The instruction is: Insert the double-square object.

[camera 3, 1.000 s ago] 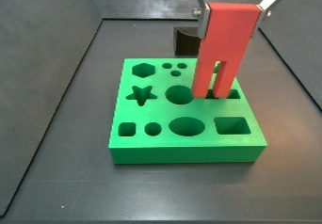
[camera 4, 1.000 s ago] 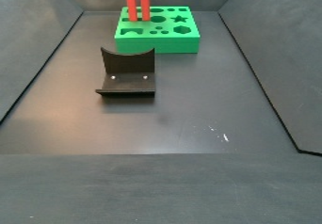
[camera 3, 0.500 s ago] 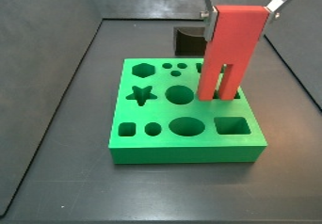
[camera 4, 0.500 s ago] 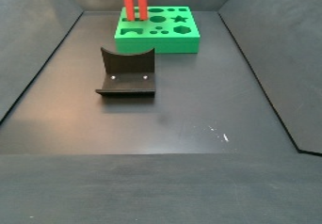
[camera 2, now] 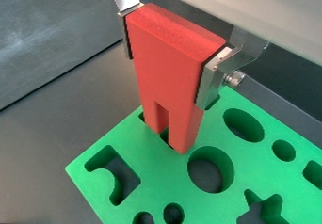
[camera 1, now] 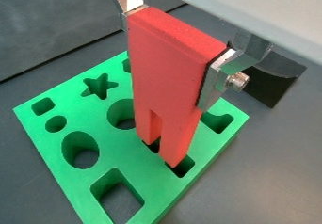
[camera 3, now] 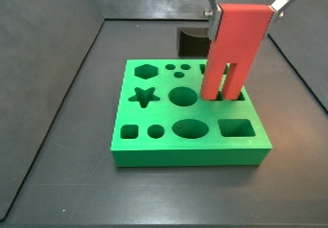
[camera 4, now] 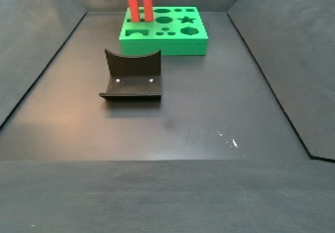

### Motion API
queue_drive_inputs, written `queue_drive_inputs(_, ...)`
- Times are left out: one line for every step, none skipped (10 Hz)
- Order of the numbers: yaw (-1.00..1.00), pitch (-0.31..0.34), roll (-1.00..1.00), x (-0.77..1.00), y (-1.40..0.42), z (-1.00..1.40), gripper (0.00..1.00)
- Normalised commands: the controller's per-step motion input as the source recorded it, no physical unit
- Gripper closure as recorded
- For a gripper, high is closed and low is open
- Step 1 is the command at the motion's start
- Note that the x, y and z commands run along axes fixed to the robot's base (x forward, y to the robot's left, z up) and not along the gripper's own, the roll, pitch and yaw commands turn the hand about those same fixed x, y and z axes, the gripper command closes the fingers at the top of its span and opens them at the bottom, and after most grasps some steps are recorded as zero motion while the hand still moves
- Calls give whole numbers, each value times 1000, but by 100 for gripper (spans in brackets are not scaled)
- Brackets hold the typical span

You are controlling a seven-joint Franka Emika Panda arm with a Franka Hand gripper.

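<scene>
My gripper (camera 1: pixel 176 40) is shut on the solid upper block of the red double-square object (camera 1: pixel 164 77) and holds it upright over the green board with shaped holes (camera 1: pixel 75 124). In both wrist views the silver fingers (camera 2: pixel 217 72) clamp the block's two sides. The two prongs point down, with their tips at the mouths of two small square holes near one edge of the board (camera 2: pixel 151 185). In a side view the piece (camera 3: pixel 239 50) stands at the board's (camera 3: pixel 193 150) back right with the gripper (camera 3: pixel 244 4) above. It also shows in a side view (camera 4: pixel 140 0) on the board (camera 4: pixel 170 36).
The dark fixture (camera 4: pixel 131 75) (camera 3: pixel 193 42) stands on the black floor in front of the board in a side view, and behind the board in a side view. Dark walls enclose the floor. The board has star, hexagon, round, oval and square holes.
The gripper and the red piece have shifted slightly sideways, to the right in a side view, then held still. The grip is unchanged.
</scene>
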Motion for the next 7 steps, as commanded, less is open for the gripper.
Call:
queue_drive_inputs(0,127,87,1000,0,-94,100)
queue_drive_inputs(0,33,4,1000,0,-140,100)
queue_drive_inputs(-69,-23,30,1000,-86,-211,100)
queue_drive_inputs(-103,-139,36,771,-80,-149,100)
queue_drive_inputs(-91,-121,39,711,-54,-123,100)
queue_drive_inputs(-89,-100,41,680,-3,-131,100)
queue_drive_inputs(-51,-97,87,546,0,-174,100)
